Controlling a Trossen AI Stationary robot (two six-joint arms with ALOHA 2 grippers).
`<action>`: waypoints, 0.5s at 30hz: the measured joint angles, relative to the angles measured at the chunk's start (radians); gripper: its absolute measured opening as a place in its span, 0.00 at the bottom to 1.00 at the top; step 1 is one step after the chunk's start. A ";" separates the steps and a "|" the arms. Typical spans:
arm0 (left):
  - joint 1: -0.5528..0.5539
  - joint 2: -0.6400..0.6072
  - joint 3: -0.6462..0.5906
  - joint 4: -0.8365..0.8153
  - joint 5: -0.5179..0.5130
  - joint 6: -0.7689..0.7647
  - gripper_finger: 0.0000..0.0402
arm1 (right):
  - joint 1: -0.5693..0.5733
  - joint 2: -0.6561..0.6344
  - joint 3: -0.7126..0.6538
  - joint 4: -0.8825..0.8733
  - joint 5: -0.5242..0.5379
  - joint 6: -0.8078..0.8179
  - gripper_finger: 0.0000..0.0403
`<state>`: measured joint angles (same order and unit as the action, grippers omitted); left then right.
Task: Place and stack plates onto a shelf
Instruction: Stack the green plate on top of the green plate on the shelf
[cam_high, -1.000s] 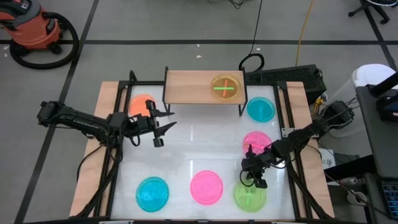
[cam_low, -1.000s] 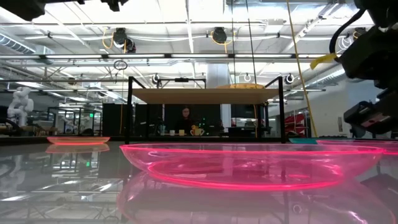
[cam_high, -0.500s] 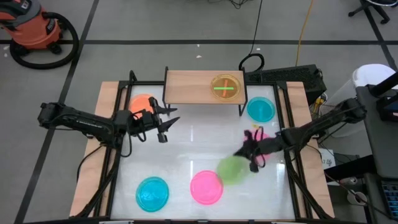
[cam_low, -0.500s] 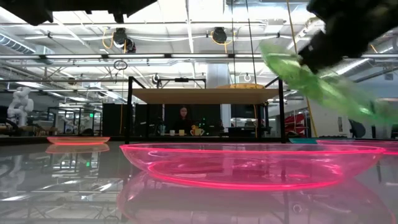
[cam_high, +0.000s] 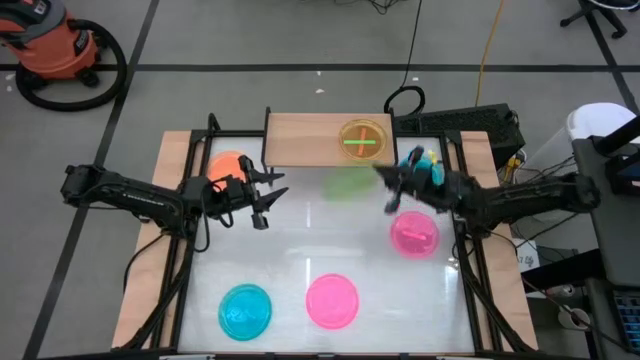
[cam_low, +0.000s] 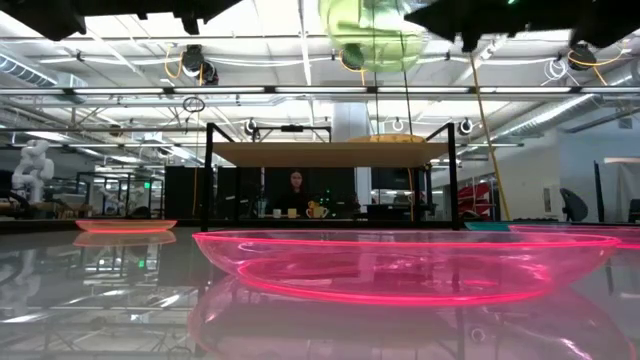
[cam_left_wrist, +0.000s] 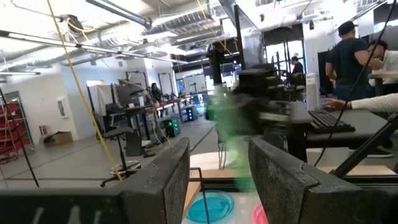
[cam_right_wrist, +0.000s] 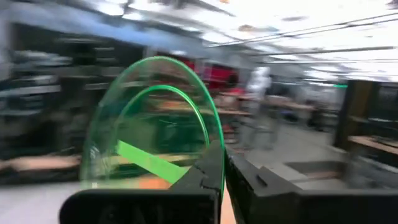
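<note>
Nearest to you on the white tabletop (cam_high: 300, 240) sit a blue plate (cam_high: 245, 310) and a pink plate (cam_high: 332, 301), side by side along the front edge; in the low view that pink plate (cam_low: 405, 262) fills the foreground. Further back on the right lies a 2nd pink plate (cam_high: 414, 235). Your right gripper (cam_high: 385, 182) is up in the air just in front of the shelf (cam_high: 310, 140), its fingers pinched on the rim of a green plate (cam_high: 347, 183), which hangs blurred above the table near the shelf's front edge; the right wrist view shows that green plate (cam_right_wrist: 152, 140) standing nearly on edge between the closed fingers. Your left gripper (cam_high: 262, 203) hovers over the left side of the table with its fingers spread apart and nothing between them, just beside an orange plate (cam_high: 227, 165) lying at the back left. Behind the right arm a 2nd blue plate (cam_high: 425, 163) is partly hidden. On the shelf, toward its right end, rests 1 stack of plates (cam_high: 363, 140), orange with green showing through. A person (cam_low: 297, 190) sits in the room beyond.
</note>
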<state>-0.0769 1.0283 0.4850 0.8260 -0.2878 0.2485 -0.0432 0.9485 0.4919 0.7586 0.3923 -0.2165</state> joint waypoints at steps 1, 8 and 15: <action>0.000 0.000 0.000 0.001 0.000 0.000 0.42 | -0.048 0.014 0.002 0.015 0.000 0.016 0.00; 0.000 0.000 0.000 0.005 0.001 0.002 0.42 | -0.382 0.088 0.021 0.008 -0.132 0.268 0.00; 0.000 0.000 0.000 0.005 0.001 0.008 0.42 | -0.568 0.161 0.021 -0.019 -0.238 0.451 0.00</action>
<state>-0.0769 1.0283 0.4850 0.8314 -0.2868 0.2562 -0.6114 1.1092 0.5133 0.7395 0.1547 0.2347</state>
